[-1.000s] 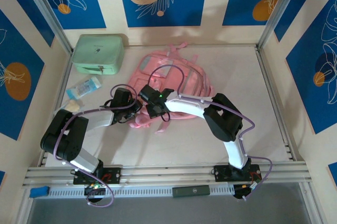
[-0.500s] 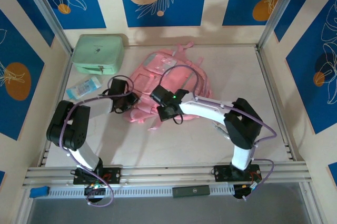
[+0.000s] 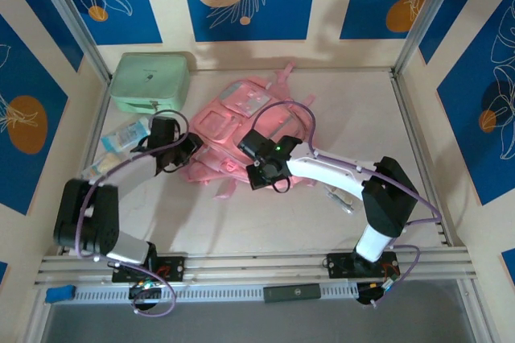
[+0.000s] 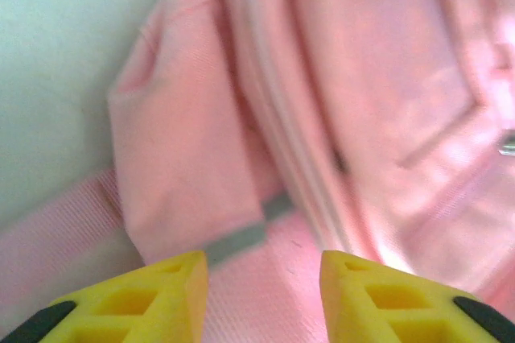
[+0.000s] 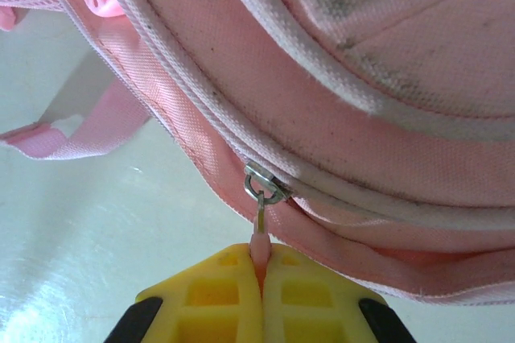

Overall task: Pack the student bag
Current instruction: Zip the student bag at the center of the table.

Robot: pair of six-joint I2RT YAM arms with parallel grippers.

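Note:
The pink student bag [image 3: 233, 121] lies flat in the middle of the table. At its near edge my right gripper [image 3: 259, 163] is shut on the pink zip pull [image 5: 261, 238] of a metal slider [image 5: 265, 184], which sits on the bag's piped seam [image 5: 362, 53]. At the bag's left side my left gripper [image 3: 188, 150] stands with its yellow fingers [image 4: 161, 295] apart. Pink webbing and a grey band of the bag [image 4: 378, 101] lie behind the gap [image 4: 261, 278], and nothing is pinched between the fingers.
A mint green zip case [image 3: 150, 81] stands at the back left, close to the bag. A small blue packet [image 3: 125, 135] and a pale item [image 3: 95, 166] lie by the left wall. A small metal piece [image 3: 338, 198] lies right of the bag. Metal rails border both sides.
The bag has shifted slightly to the left. My right gripper moved right with the zip pull in it. My left gripper moved left along the bag and its fingers spread apart.

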